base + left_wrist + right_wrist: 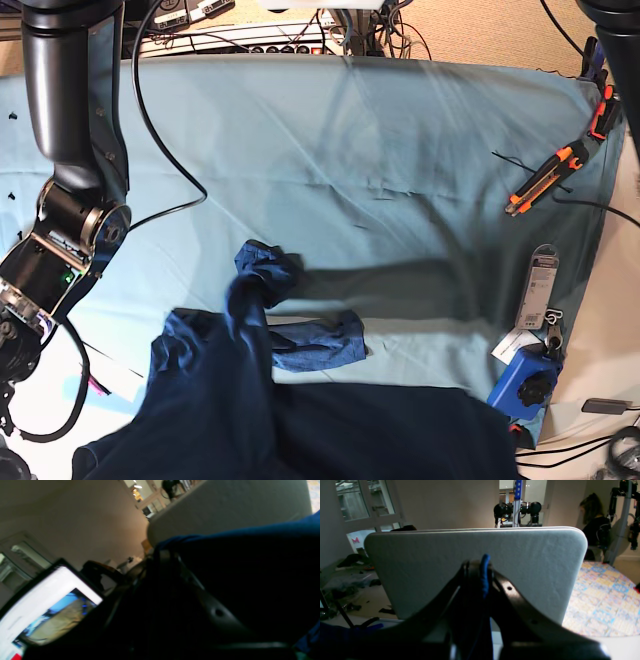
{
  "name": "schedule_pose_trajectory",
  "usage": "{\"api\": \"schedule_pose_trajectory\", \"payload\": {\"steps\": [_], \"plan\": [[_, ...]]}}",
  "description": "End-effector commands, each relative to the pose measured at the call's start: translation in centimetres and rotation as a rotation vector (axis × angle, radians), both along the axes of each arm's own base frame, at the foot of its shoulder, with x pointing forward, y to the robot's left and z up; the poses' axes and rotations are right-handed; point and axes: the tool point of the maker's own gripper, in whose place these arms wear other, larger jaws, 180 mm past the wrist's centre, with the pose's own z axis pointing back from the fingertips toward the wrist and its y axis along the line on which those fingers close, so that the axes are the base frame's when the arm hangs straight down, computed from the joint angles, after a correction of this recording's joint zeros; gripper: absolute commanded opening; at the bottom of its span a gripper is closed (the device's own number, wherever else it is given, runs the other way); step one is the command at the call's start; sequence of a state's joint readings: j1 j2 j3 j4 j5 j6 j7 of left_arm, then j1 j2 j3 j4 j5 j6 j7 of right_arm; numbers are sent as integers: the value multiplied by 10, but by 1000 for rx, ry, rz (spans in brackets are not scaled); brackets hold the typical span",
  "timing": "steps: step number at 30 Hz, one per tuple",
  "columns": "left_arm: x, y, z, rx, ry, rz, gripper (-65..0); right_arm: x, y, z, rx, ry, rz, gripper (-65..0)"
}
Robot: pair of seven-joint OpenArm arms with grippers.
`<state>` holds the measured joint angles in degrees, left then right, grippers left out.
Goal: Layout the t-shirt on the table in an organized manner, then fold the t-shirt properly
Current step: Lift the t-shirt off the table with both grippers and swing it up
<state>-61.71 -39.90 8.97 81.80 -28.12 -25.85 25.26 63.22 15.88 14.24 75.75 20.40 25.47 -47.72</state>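
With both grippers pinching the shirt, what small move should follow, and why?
Probably carry the t-shirt forward over the table and spread the grippers apart. The right gripper is shut on a blue fold, the left gripper also holds cloth, and the shirt hangs bunched at the near edge.

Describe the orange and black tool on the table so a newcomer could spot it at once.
Start from the table, draped in light teal cloth, and go to its far corner on the base view's right. The orange and black tool lies there at a slant, the nearer of two such tools; the t-shirt is dark navy.

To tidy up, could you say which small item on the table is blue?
The boxy one, lowest in view; the tools are orange-black, the packet white.
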Motion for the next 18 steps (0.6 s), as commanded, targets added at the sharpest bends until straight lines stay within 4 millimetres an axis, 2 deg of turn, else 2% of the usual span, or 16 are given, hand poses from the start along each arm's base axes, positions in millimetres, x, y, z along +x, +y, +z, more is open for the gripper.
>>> {"api": "schedule_pose_trajectory", "payload": {"steps": [1, 6, 11, 15, 18], "plan": [[-8, 9, 25, -22, -52, 12, -650, -7, 1, 27, 2, -66, 13, -650], [-12, 15, 6, -41, 27, -21, -650, -12, 19, 16, -38, -39, 100, -650], [-14, 12, 1, -64, 45, -54, -650, -32, 29, 15, -122, -75, 99, -650], [-16, 7, 0, -70, 50, -81, -650, -53, 40, -3, -201, -89, 91, -650], [-23, -5, -1, -59, 55, -153, -650, -65, 46, -22, -238, -78, 85, -650]]}}
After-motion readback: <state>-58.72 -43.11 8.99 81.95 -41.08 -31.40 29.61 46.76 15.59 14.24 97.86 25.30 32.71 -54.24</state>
